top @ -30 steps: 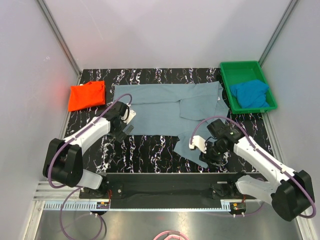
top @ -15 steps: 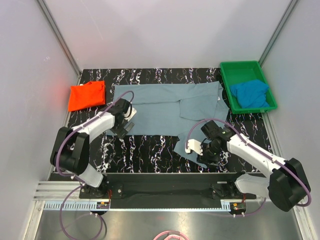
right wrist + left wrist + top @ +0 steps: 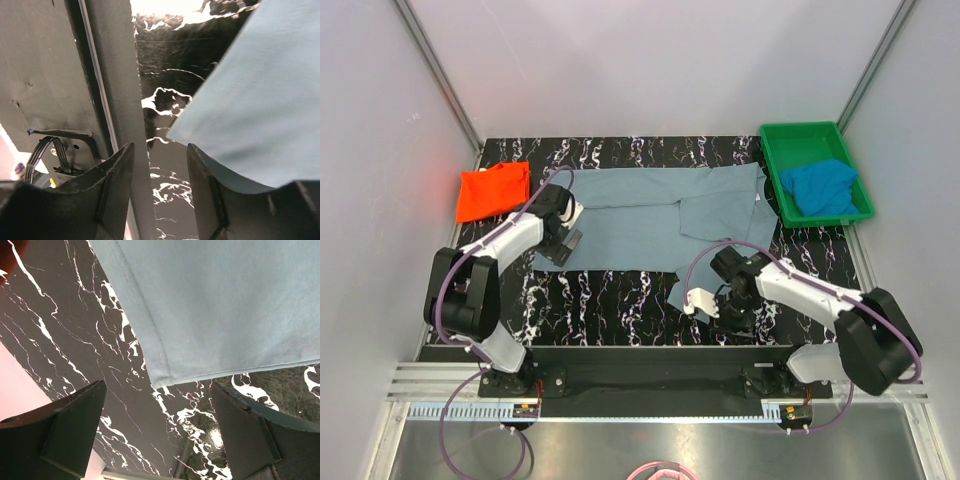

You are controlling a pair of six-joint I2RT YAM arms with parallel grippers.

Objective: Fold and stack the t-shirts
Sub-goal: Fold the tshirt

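A large grey-blue t-shirt [image 3: 640,215] lies spread across the black marble table, with one flap reaching toward the near edge. My left gripper [image 3: 565,243] is open at the shirt's near-left corner. In the left wrist view that corner [image 3: 161,378] lies just ahead of the gap of the left gripper [image 3: 157,392], untouched. My right gripper [image 3: 723,317] is half open at the near flap. The flap's tip [image 3: 175,134] sits just ahead of the right gripper [image 3: 160,152], and nothing is between the fingers. An orange-red t-shirt [image 3: 493,191] lies folded at far left. A bright blue t-shirt [image 3: 818,187] is in the tray.
The green plastic tray [image 3: 802,131] stands at the far right corner. The table's near rail [image 3: 112,75] runs right beside my right gripper. Walls and frame posts close in the table on the left, back and right.
My left gripper has shifted slightly farther along the shirt's left edge as the arm swung in. My right gripper has moved left toward the flap's near tip, its jaws narrowing a little.
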